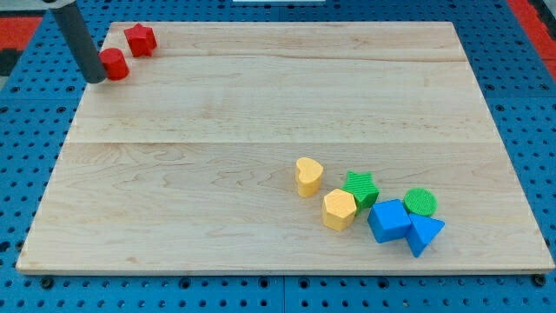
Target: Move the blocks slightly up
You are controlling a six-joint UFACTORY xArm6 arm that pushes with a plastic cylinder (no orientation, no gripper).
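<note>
My tip (pixel 94 78) rests at the board's top left, touching the left side of a red round block (pixel 114 64). A red star block (pixel 140 39) sits just up and right of it. At the lower right lies a cluster: a yellow heart block (pixel 308 176), a yellow hexagon block (pixel 339 209), a green star block (pixel 360 189), a green round block (pixel 420 203), a blue cube (pixel 388 220) and a blue triangle block (pixel 424 233). The tip is far from this cluster.
The wooden board (pixel 217 174) lies on a blue pegboard surface (pixel 35 156). The red blocks sit near the board's top-left edge. The blue triangle block is close to the board's bottom edge.
</note>
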